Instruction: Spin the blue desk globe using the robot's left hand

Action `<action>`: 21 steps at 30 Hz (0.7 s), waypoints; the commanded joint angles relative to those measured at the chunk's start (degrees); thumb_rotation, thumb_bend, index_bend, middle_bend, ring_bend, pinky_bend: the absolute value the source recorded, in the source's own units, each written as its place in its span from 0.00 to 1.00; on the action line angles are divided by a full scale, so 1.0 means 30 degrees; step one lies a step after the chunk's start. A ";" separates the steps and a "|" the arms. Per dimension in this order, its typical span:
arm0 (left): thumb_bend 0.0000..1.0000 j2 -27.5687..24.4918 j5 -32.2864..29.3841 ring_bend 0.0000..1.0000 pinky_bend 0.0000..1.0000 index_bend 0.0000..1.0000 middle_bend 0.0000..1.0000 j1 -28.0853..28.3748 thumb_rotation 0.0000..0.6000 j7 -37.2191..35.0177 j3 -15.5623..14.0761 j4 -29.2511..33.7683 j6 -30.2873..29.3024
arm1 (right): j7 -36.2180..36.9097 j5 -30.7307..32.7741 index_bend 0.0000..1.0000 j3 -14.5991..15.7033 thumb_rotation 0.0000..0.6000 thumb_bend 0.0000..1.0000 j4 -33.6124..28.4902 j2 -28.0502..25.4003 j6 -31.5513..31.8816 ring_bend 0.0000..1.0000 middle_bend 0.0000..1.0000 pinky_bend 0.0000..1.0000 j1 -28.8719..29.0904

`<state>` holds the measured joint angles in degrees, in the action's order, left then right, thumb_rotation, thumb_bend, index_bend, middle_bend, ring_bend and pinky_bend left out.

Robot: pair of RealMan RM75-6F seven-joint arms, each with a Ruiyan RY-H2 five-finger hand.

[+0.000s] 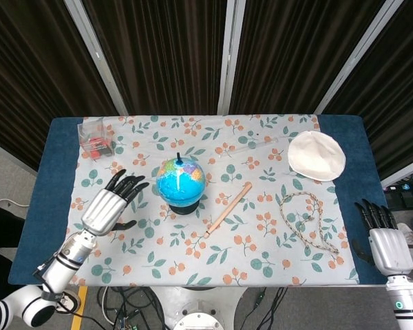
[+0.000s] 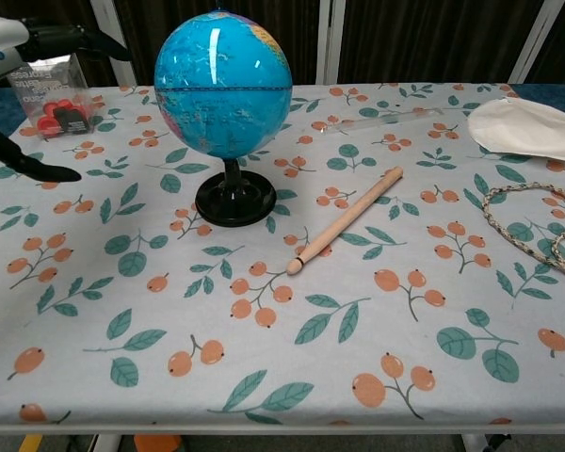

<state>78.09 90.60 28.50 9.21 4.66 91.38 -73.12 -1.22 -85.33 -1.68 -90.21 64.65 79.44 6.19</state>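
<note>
Tabletop (image 1: pixel 62 206), blue at its edges, was covered by a white cloth (image 1: pixel 261 247) printed with leaves and orange berries; dark curtains (image 1: pixel 165 48) hung behind it. Blue desk globe (image 1: pixel 181 181) stood upright on its round black base (image 2: pixel 234 203) left of the cloth's centre, with a black pin at its top; nothing touched it. Left hand (image 1: pixel 112 203) hovered to the left of the globe, apart from it, with fingers (image 1: pixel 127 184) spread wide toward the globe and nothing held; in the chest view only dark fingertips (image 2: pixel 47 171) and part of the silver forearm showed at the left edge. Right hand (image 1: pixel 383 237) hovered at the near right edge of the tabletop, well apart from the globe; its fingers pointed away from the robot, slightly parted, and held nothing. White round cloth pad (image 1: pixel 317 155) lay flat at the far right. Braided rope loop (image 1: pixel 306 218) lay near the right side, between the pad and the right hand. Wooden stick (image 1: pixel 228 210) lay diagonally just right of the globe's base, not touching it; its thicker end pointed toward the far right. Clear plastic box (image 1: pixel 96 137) with red and black contents sat at the far left corner of the cloth.
</note>
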 commanded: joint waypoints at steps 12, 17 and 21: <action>0.11 0.0120 0.1964 0.08 0.04 0.14 0.11 0.0909 1.00 0.0068 0.0627 0.0994 -0.0784 | -0.0074 -0.0010 0.00 0.0028 1.00 0.31 -0.0023 0.0056 -0.0045 0.00 0.00 0.00 0.0019; 0.11 0.0869 0.2496 0.08 0.04 0.14 0.11 0.1769 1.00 0.0396 0.0691 0.1235 -0.0014 | 0.0072 0.0086 0.00 0.0027 1.00 0.31 0.0122 0.0084 -0.0092 0.00 0.00 0.00 0.0000; 0.11 0.1397 0.2308 0.08 0.04 0.14 0.11 0.2271 1.00 0.0589 0.0752 0.1109 0.0678 | 0.0310 0.0118 0.00 0.0027 1.00 0.31 0.0281 0.0098 -0.0106 0.00 0.00 0.00 -0.0019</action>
<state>81.85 97.78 34.90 10.76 6.82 94.90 -71.57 -0.38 -84.99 -1.60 -89.44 64.93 79.12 6.15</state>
